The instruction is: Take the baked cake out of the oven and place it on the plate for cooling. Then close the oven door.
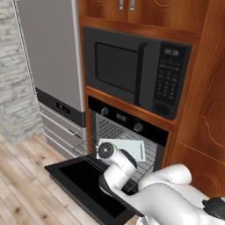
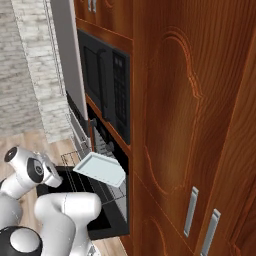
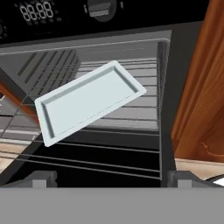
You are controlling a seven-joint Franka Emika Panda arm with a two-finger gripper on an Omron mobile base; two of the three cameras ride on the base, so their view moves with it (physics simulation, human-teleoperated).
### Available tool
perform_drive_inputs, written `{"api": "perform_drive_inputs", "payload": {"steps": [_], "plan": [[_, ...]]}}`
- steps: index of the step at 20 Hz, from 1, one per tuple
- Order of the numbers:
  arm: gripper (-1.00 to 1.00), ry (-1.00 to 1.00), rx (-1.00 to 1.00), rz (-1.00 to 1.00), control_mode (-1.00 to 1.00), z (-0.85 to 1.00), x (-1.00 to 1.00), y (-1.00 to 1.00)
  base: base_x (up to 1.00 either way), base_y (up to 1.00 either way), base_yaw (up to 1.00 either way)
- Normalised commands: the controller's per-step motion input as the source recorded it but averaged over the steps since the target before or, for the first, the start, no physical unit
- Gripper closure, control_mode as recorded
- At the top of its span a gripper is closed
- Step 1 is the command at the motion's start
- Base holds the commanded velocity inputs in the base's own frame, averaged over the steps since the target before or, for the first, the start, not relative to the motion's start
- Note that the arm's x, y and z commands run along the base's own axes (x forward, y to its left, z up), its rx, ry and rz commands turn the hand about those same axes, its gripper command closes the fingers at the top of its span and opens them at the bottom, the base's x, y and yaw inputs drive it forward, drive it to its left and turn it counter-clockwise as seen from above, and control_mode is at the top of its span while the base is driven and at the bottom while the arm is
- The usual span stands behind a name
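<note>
In the wooden cabinet column, the oven (image 1: 125, 127) sits below a black microwave (image 1: 136, 77), with its oven door (image 1: 85, 182) dropped down flat and open toward the robot. On a wire rack (image 3: 109, 144) pulled partway out of the cavity lies a pale, shallow rectangular tray (image 3: 89, 100); it looks bare, and no cake can be made out on it. In the right base view the tray (image 2: 100, 170) sits at the front of the rack, jutting past the oven's front over the lowered door. Tool (image 3: 111, 179): the two dark fingertips (image 3: 41, 178) stand wide apart at the bottom of the hand view, nothing between them, short of the tray and not touching it. The hand camera looks into the cavity from just above the door. Two knobs and a small display run along the oven's top panel. A grey refrigerator (image 1: 52, 57) stands left of the cabinet.
</note>
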Motion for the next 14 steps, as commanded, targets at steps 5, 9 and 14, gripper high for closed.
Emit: {"api": "perform_drive_inputs", "payload": {"steps": [5, 9, 14], "plan": [[-1.00, 0.00, -0.05, -0.07, -1.00, -0.22, 0.15, 0.21, 0.00, 0.00, 0.00], [-1.00, 0.00, 0.00, -0.07, -1.00, -0.11, 0.19, 0.01, 0.00, 0.00, 0.00], [-1.00, 0.00, 0.00, -0.05, -1.00, -0.06, 0.25, 0.02, 0.00, 0.00, 0.00]]}}
